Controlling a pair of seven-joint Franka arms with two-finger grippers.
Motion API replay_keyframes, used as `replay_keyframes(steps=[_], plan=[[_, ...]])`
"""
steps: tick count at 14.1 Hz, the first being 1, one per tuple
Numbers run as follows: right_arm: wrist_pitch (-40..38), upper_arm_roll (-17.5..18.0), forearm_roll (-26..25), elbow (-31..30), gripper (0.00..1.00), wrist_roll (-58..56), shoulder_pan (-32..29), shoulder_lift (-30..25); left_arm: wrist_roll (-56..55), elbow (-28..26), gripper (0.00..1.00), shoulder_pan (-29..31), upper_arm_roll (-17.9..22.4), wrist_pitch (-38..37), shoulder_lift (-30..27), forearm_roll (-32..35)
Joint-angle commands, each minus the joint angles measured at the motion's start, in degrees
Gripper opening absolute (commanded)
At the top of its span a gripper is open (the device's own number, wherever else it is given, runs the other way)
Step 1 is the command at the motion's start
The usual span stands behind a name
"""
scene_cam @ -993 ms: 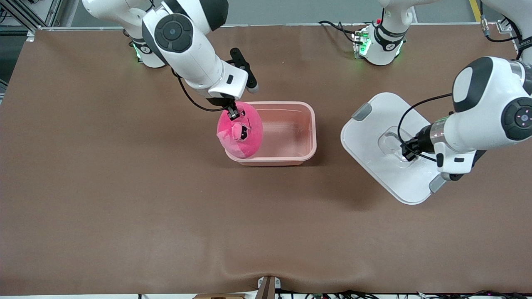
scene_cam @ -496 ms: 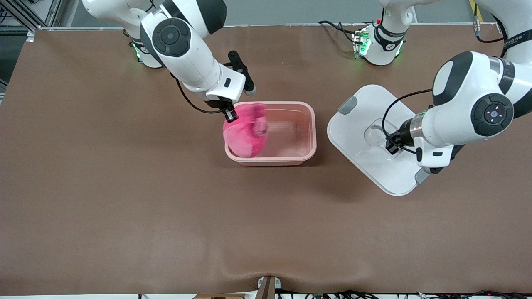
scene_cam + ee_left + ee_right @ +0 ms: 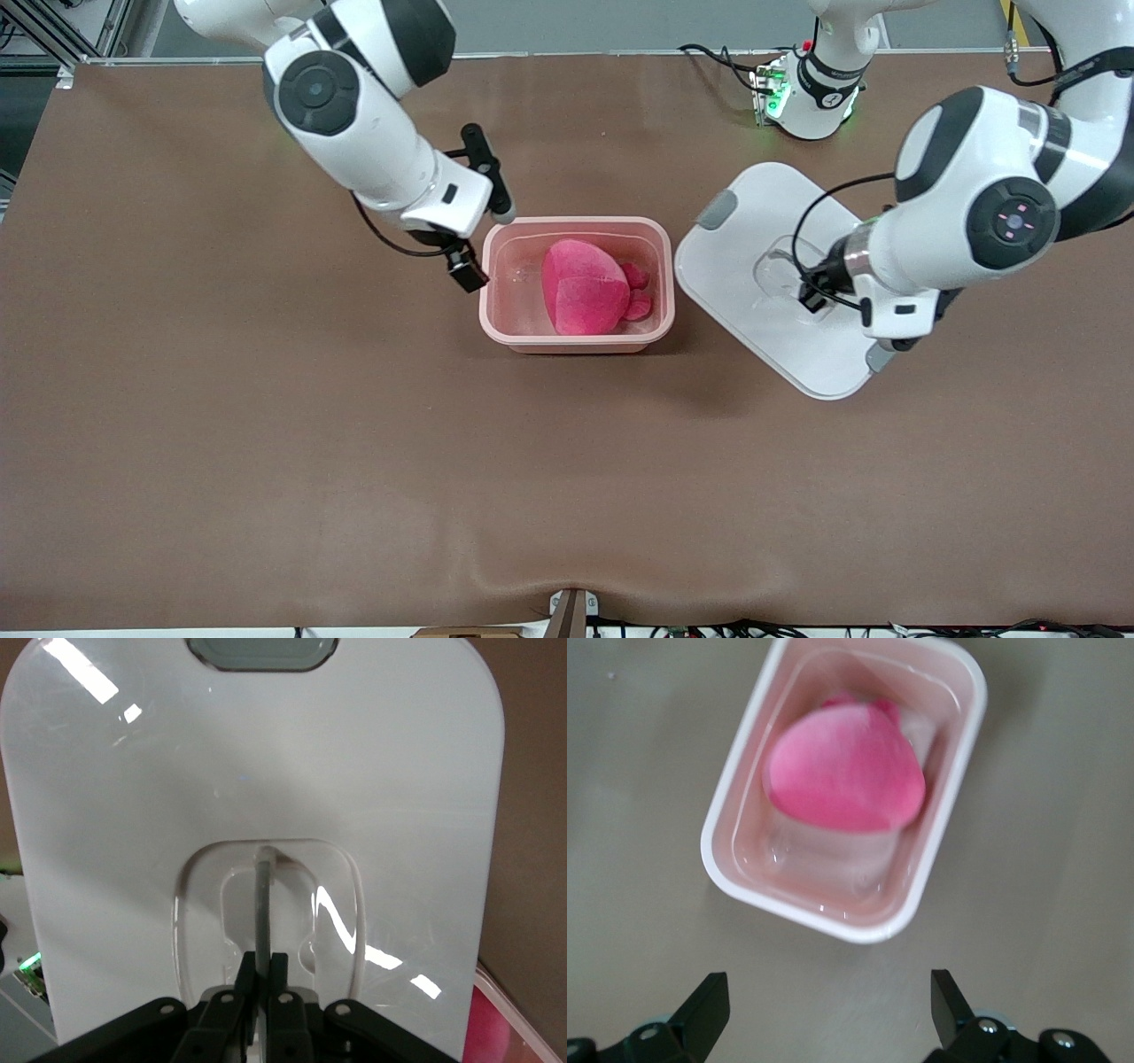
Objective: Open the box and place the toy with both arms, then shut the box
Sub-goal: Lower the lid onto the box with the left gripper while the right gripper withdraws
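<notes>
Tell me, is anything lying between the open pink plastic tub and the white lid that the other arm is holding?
Nothing: in the front view only bare brown table separates the pink plastic tub from the white lid.

Your right gripper [image 3: 467, 273] hangs with jaws spread wide; your left gripper [image 3: 812, 297] looks clamped shut, wrist tilted.

The box [image 3: 577, 284] stands uncovered, its opening unobstructed from above; the toy [image 3: 585, 288] fills about half of the interior. The right hand [image 3: 467, 273], fingers spread wide, hangs over the surface [image 3: 266, 425] just beside the box's end. The lid [image 3: 771, 283], pinched by the left hand [image 3: 811, 297], blocks passage past the box's other end.
</notes>
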Motion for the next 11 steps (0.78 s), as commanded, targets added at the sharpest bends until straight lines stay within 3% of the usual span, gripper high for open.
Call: replay_keyframes(steps=[1,4,7,11], plan=[[-5.2,0.4,-0.3,0.4,1.00,7.6,-4.1,-1.2,-12.7,-0.3,0.00,-0.2,-5.6,3.4,-0.6,-0.9],[-7.7,-0.3,-0.3,0.0,1.00,14.8,-6.6,-3.3,-31.7,-0.5,0.00,-6.6,-7.3,11.7,0.9,0.1],[-12.3,0.0,-0.3,1.3,1.00,24.5,-14.0,-6.2,-42.9,-1.2,0.00,-12.0,-7.2,17.2,2.6,2.5],[-13.1,-0.2,-2.1,-0.8,1.00,40.0,-20.4,-11.7,-56.4,-2.8,0.00,-17.9,-7.1,23.6,5.3,7.2]])
